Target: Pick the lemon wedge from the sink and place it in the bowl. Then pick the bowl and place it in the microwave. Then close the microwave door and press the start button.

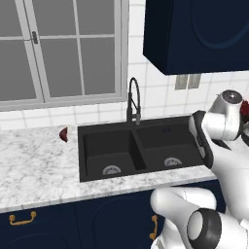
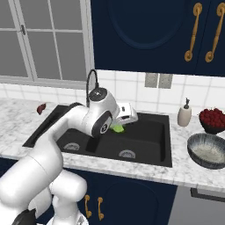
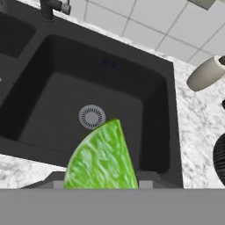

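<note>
Hand view's got the lemon wedge (image 3: pixel 102 158) clamped in the gripper (image 3: pixel 101 184), hanging over the sink (image 3: pixel 167 83). The bowl (image 2: pixel 207 150) sits off right on the counter (image 2: pixel 193 173).

Yellow-green lemon wedge (image 3: pixel 102 159), matte black sink (image 2: pixel 151 149), grey ribbed bowl (image 2: pixel 206 150) — pale inside, white-grey marbled counter (image 1: pixel 34 165)

The sink (image 3: pixel 52 88) is matt black with a steel drain (image 3: pixel 92 116). The surface (image 1: pixel 34 165) looks like polished white-grey marble. The lemon wedge (image 3: pixel 103 160) shows moist, grainy green flesh. The bowl (image 2: pixel 207 150) is ribbed outside.
</note>
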